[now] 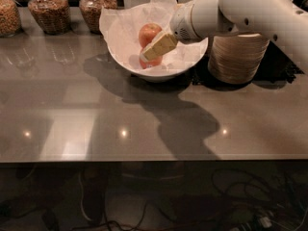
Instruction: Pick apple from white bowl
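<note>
The white bowl [166,73], lined with crinkled white paper, stands at the back middle of the grey table. Two apples lie in it. The apple [149,32], round and red with a pale sheen, is the farther one. A duller orange-red apple [153,63] lies in front of it. My gripper [153,51] reaches into the bowl from the right on the white arm [240,11]. Its beige tip lies over the top of the duller apple, just below and in front of the apple. The gripper hides much of the duller apple.
A stack of beige disposable bowls [238,57] stands right of the white bowl, under the arm. Three glass jars of grain [48,11] [96,6] [7,16] line the back left. The table's front edge [144,160] runs across, with cables on the floor below.
</note>
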